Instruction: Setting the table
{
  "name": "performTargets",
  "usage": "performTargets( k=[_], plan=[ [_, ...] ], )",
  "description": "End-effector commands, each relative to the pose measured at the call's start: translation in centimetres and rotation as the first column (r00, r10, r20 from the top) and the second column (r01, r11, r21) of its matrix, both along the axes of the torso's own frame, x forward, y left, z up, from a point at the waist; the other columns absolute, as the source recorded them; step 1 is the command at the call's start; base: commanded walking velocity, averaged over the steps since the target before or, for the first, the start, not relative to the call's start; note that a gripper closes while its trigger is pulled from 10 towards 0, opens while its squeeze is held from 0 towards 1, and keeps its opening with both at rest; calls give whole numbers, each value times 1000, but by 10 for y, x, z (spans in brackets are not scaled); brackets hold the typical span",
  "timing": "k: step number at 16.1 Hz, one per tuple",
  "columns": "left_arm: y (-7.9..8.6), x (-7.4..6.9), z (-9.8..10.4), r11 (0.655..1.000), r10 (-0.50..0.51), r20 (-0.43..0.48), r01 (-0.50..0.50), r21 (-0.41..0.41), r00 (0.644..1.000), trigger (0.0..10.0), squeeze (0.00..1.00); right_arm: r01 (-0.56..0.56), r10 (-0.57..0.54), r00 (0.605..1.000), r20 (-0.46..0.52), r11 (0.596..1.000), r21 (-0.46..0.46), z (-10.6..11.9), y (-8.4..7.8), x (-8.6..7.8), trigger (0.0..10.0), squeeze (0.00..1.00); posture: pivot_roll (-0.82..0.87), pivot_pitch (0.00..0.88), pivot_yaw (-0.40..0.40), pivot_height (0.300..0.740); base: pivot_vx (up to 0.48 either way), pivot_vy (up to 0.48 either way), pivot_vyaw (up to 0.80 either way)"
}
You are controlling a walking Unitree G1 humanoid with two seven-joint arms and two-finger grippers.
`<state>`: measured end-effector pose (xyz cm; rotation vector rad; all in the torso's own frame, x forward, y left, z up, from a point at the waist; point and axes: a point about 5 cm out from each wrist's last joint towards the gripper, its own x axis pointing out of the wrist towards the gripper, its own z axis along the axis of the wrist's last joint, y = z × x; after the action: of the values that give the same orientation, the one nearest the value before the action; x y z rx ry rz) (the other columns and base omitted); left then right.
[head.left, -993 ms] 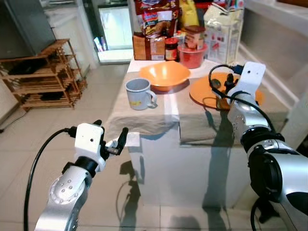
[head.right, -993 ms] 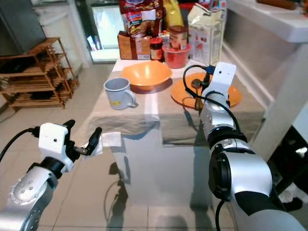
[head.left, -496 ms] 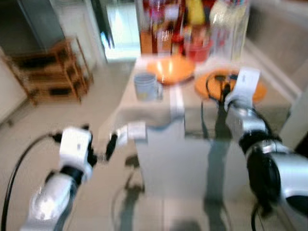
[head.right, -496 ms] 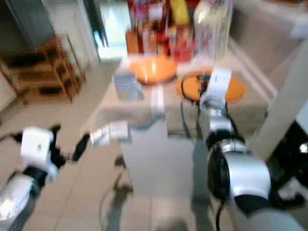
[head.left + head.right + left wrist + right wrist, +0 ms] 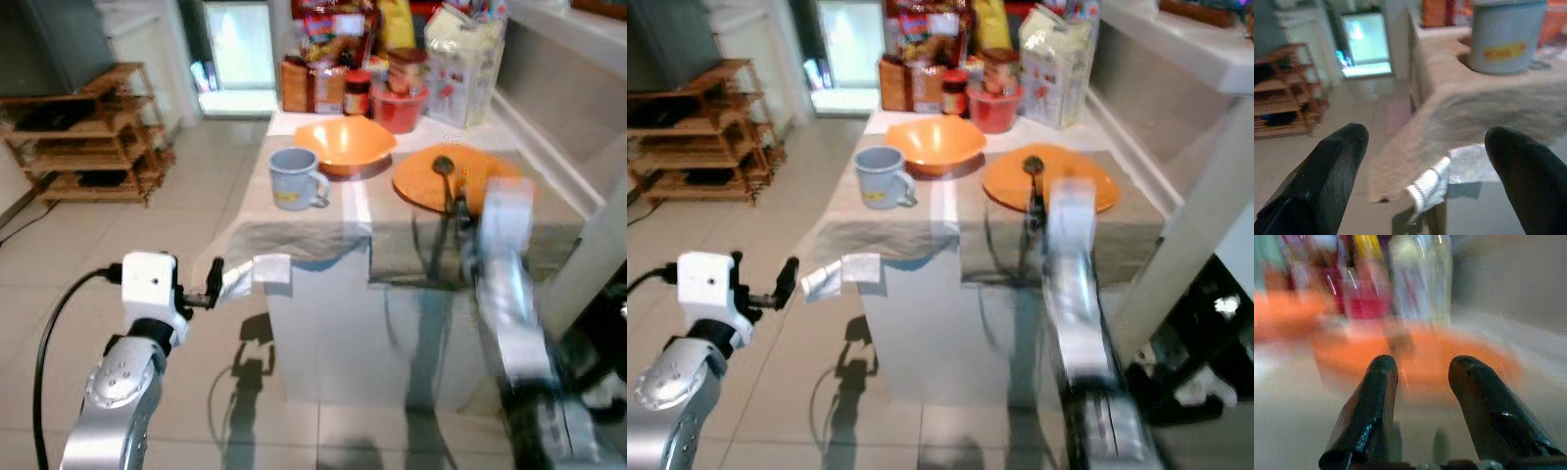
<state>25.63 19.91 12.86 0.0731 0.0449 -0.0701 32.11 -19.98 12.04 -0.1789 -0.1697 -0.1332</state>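
The cloth-covered table [image 5: 294,240] carries an orange plate [image 5: 426,186] with spoon [image 5: 444,168]; wooden shelving [image 5: 83,137] stands at 10 o'clock; both the left gripper [image 5: 1425,161] and the right gripper [image 5: 1422,374] are spread wide, holding nothing.

Pale tiled floor [image 5: 196,196] reflecting daylight; wooden slatted shelf [image 5: 83,137] standing upper left; bright doorway [image 5: 235,44] glowing behind

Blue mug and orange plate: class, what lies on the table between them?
In the left eye view, the orange bowl sits between the blue mug and the orange plate, slightly further back, on the grey tablecloth.
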Motion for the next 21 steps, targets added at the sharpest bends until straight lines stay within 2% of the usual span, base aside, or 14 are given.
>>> performTargets(
  k=[1, 2, 4, 5, 7, 10, 14, 19, 20, 21],
  plan=[
    [-7, 4, -6, 999, -43, -9, 43, 2, 999, 10000, 0, -38, 39, 998, 59, 999, -17, 14, 7, -18, 10000, 0, -136, 0, 82, 740, 0, 0, 0],
    [-13, 8, -10, 997, -71, -17, 71, 2, 997, 10000, 0, -57, 58, 998, 20, 998, -23, 2, 9, -40, 10000, 0, -159, 0, 87, 740, 0, 0, 0],
    [-26, 6, -13, 991, -130, -25, 130, -9, 991, 10000, 0, -103, 103, 995, -9, 994, -38, -11, 18, -65, 10000, 0, -171, 0, 95, 740, 0, 0, 0],
    [-31, 3, -14, 989, -150, -18, 150, -13, 988, 10000, 0, -133, 132, 991, -29, 990, -45, -14, 26, -73, 10000, 0, -169, 0, 94, 740, 0, 0, 0],
    [-37, 0, -10, 988, -152, 11, 152, -13, 988, 10000, 0, -167, 167, 985, -35, 986, -15, -6, 41, -75, 10000, 0, -151, 0, 85, 740, 0, 0, 0],
    [-28, -1, -6, 995, -99, 38, 100, -27, 994, 10000, 0, -172, 171, 984, -56, 985, -13, -6, 42, -71, 10000, 0, -126, 0, 81, 740, 0, 0, 0],
    [-30, 1, 1, 992, -123, 64, 124, -16, 990, 10000, 0, -170, 170, 984, -55, 985, 2, -1, 49, -67, 10000, 0, -119, 0, 88, 740, 112, 0, 0],
    [-37, 3, 17, 987, -159, 142, 159, 14, 977, 10000, 0, -111, 111, 994, 6, 994, -9, 9, 41, -67, 10000, 0, -129, 0, 95, 740, 478, 0, 0],
    [-42, 3, 22, 982, -189, 173, 184, 40, 967, 10000, 0, -88, 89, 996, 28, 996, -21, 12, 38, -65, 10000, 0, -131, 0, 95, 740, 480, 0, 0],
    [-55, 4, 31, 959, -280, 208, 266, 95, 937, 10000, 0, -52, 54, 997, 55, 998, -39, 17, 33, -63, 10000, 0, -133, 0, 96, 740, 480, 0, 0]
  ],
)
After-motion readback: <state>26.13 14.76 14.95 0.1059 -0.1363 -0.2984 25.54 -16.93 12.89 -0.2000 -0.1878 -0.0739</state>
